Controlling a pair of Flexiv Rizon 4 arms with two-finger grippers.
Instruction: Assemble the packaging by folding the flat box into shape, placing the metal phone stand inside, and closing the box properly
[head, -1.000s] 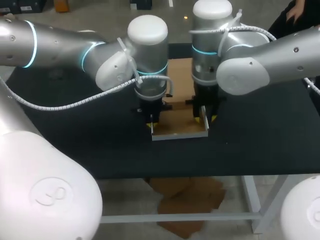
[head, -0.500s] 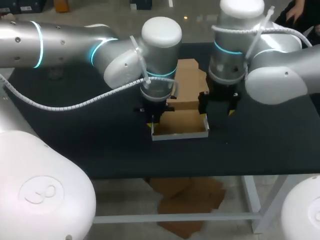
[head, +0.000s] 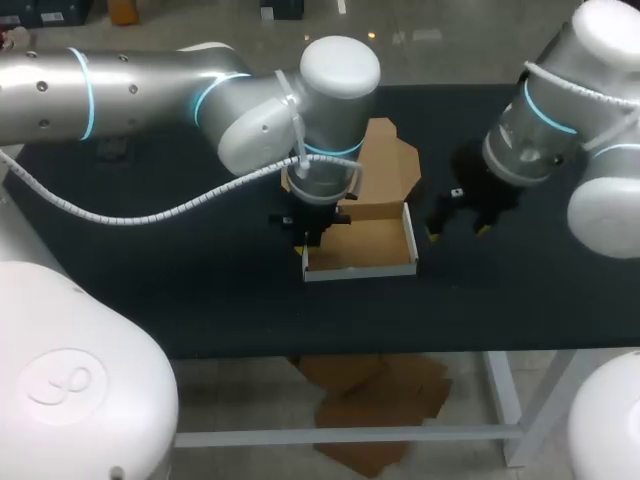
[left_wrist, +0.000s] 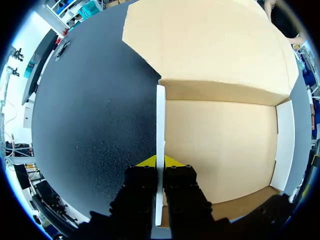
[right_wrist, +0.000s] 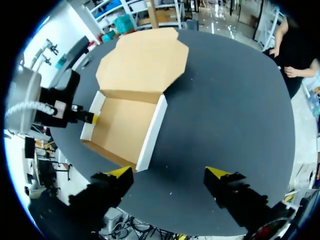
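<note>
Head view: the box sits mid-desk, walls up, lid flat behind; left wrist view: my left jaws pinch its side wall; right wrist view: my right jaws are spread, empty, near it; no stand seen, so loading and closing remain, I judge.

The left arm hides one corner of the lid of the box from above; its wrist view crops the lid.
</note>
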